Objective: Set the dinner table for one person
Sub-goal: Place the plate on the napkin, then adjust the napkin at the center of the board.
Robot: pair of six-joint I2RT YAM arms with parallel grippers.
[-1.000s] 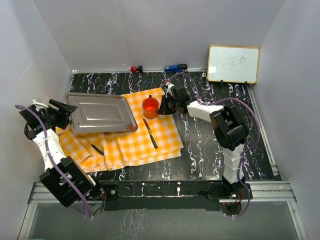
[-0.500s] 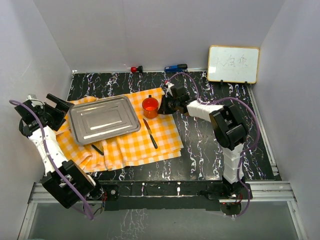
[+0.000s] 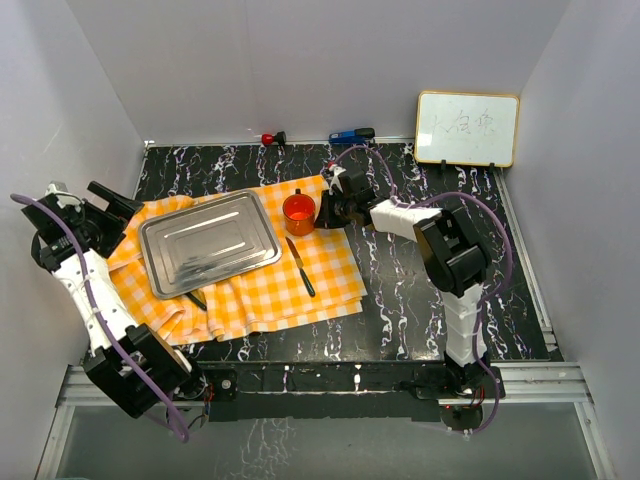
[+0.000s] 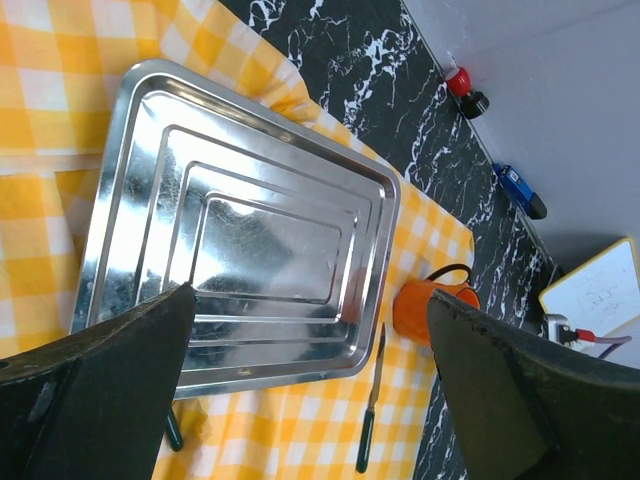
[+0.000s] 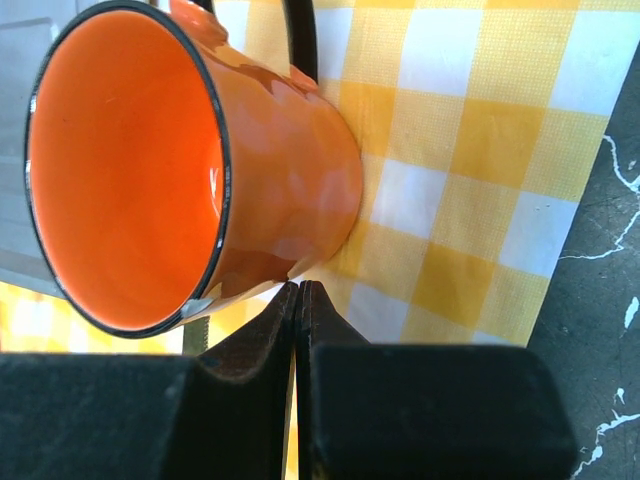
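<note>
white walls close round the black, white-veined counter [image 3: 420,290], which fills the floor of the booth, and most of one place setting is already out on its left half. a yellow-and-white checked cloth [image 3: 300,290] lies spread there, rumpled along its near-left edge. a steel tray [image 3: 205,240] rests on it, turned a little askew. an orange mug [image 3: 299,213] stands upright on the cloth just beside the tray's far right corner, and a dark-handled knife [image 3: 300,266] lies on the cloth to the tray's right.

my left pincer [image 4: 310,296] stands wide and holds nothing, off the tray's left edge and apart from it. my right pincer [image 5: 298,290] is closed tight on nothing, its tips against the foot of the mug.

as i judge it, the laying out is largely done and tidying remains. a second dark utensil [image 3: 195,298] pokes out from under the tray's near edge, and i cannot tell what kind it is. it wants freeing and placing beside the tray, and the tray wants squaring to the cloth.
</note>
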